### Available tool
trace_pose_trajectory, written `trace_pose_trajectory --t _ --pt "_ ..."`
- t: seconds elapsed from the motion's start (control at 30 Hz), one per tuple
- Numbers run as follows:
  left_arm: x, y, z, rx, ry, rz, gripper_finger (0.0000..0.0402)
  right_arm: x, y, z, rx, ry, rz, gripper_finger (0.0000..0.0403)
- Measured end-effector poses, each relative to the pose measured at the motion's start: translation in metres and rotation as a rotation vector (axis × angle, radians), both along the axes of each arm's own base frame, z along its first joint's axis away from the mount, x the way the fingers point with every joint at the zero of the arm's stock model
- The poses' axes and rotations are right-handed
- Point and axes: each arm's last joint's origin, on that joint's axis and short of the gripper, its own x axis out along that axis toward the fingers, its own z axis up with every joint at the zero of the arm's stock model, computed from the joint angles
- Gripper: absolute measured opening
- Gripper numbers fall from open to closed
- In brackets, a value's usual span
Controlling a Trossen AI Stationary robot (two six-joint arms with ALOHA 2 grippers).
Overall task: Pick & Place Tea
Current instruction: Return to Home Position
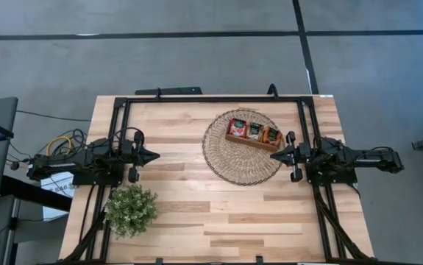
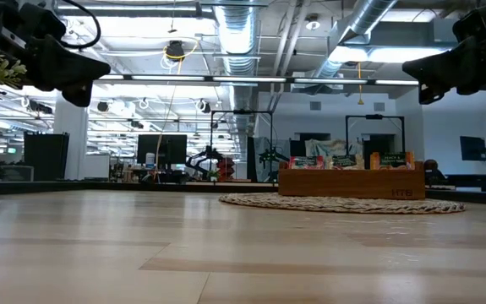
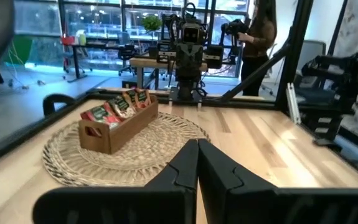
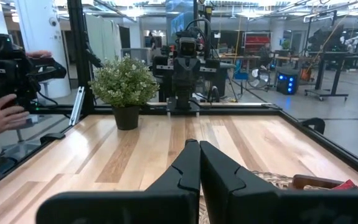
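Tea sits in the wooden tray on the mat toward the table's right edge, so I'd just ease both arms home slow, left gripper and right gripper pinched shut (empty).

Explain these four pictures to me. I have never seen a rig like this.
It is a robot with two dark arms at a wooden table. One picture looks straight down, one looks level across the tabletop, and two come from cameras on the wrists. The left arm and right arm hang at opposite sides, jaws shut, holding nothing. On a round woven mat stands a wooden tray with tea sachets in its three compartments. A potted plant stands near the left arm.
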Motion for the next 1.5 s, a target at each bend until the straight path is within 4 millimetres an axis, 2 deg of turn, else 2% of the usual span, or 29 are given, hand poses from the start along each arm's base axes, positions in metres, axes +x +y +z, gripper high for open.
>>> trace_pose_trajectory --t 0.17,1.5 --pt "0.0000 0.0001 -0.0001 -0.060 0.000 0.001 0.0000 0.0000 0.0000 0.0000 0.000 0.000 0.000 0.0000" --pt "0.0001 0.0002 -0.0003 -0.062 0.002 0.004 0.0000 0.0000 0.0000 0.0000 0.000 0.000 0.000 0.0000"
